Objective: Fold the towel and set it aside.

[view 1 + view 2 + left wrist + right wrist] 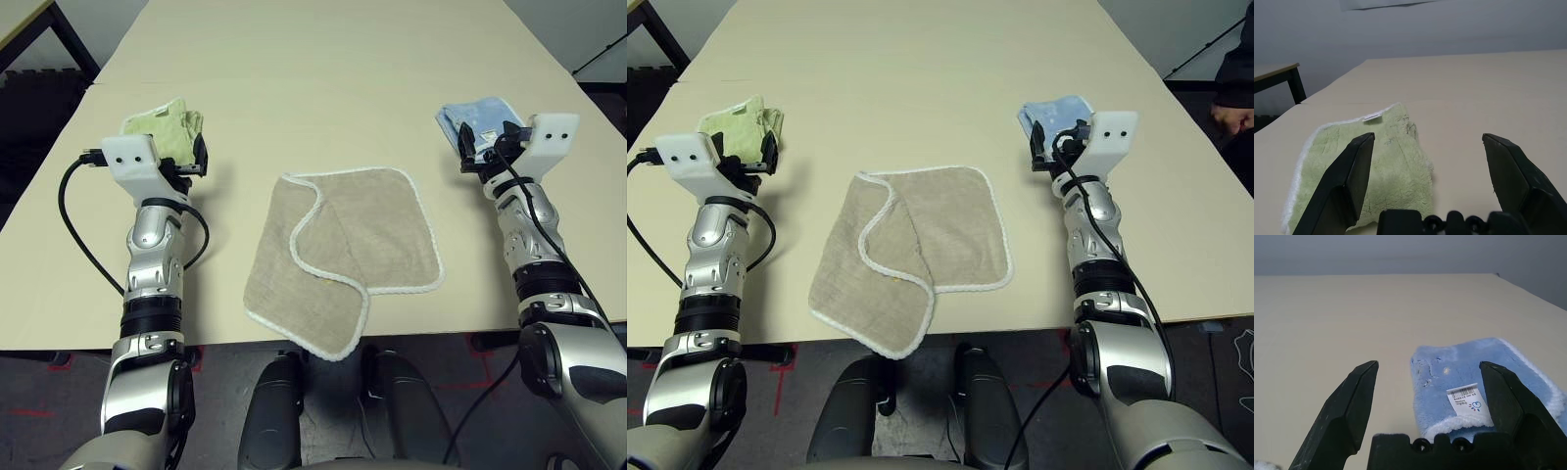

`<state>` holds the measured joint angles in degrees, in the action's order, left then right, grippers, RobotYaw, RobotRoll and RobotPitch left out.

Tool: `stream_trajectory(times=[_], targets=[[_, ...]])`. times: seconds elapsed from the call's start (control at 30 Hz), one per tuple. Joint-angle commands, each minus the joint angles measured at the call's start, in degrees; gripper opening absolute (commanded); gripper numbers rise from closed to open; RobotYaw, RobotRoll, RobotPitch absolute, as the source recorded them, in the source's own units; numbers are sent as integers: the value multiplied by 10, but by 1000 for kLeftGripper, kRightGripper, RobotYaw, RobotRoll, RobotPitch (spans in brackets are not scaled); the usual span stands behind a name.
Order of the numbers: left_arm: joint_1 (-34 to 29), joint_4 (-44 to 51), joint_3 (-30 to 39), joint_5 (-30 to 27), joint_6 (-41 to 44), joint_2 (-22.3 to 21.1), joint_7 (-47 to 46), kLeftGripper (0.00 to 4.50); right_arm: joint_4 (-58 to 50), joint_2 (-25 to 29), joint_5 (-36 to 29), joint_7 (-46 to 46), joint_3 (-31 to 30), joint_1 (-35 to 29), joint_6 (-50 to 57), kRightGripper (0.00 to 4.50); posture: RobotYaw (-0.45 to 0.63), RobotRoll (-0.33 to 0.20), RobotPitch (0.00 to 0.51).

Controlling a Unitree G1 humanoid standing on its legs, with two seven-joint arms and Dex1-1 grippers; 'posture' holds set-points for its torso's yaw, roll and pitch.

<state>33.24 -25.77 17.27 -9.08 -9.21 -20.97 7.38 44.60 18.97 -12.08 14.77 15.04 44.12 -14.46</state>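
Partly, the beige towel point(387, 230) lies hidden under its own flap point(294, 294).

Beige towel point(389, 227), green towel point(168, 134), blue towel point(482, 119)

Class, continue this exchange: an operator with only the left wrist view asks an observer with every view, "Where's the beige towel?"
Observer: The beige towel lies between the arms, its near corner overhanging the table.

Operator: Is it neatly folded?

Observer: No, one part lies loosely over the rest, its white edging curving.

Operator: What is the right gripper doing?

Observer: The right gripper is open at the light blue towel, holding nothing.
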Motion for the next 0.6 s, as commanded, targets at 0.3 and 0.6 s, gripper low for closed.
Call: stream_trajectory(times=[0.3,0.6], targets=[[-11,7,-5,-39,41,-19,89,4476,2,2,-6,11,5,-6,3,4500,-14,0,175],[1,-26,-28,-83,103,-98,285,4476,9,18,-8,71,-5,2,10,4500,-12,0,176]])
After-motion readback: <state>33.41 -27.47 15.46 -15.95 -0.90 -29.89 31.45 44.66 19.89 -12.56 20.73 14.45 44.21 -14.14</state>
